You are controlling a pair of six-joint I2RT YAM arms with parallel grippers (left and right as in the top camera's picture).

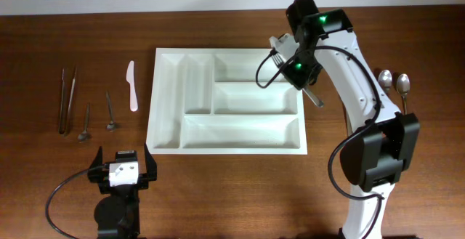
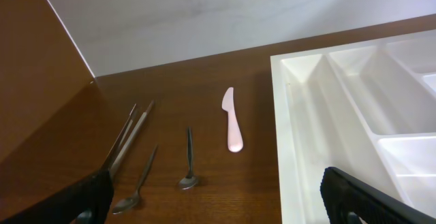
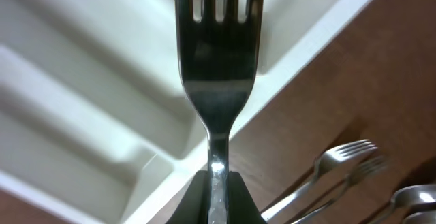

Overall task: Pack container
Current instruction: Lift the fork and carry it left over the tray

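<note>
Right wrist view, fork [image 3: 216, 81] tips cut off, right jaws clamping handle, left jaws wide.

White knife [image 1: 132, 86], tongs [image 1: 67, 99], 2 small spoons [image 1: 110, 113] on table [image 1: 218, 195]

light: bright, even | shadows: soft | blur: container [image 3: 102, 81] behind fork [image 3: 218, 67]

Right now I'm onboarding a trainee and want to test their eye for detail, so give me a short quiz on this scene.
1. True or false: the right hand is shut on a fork.
2. Which lies on the table on the left arm's side of the container? A: white knife; B: plate; C: cup.
3. Fill in: the left hand is ____ and holds nothing.
Key: 1 true; 2 A; 3 open.
</note>
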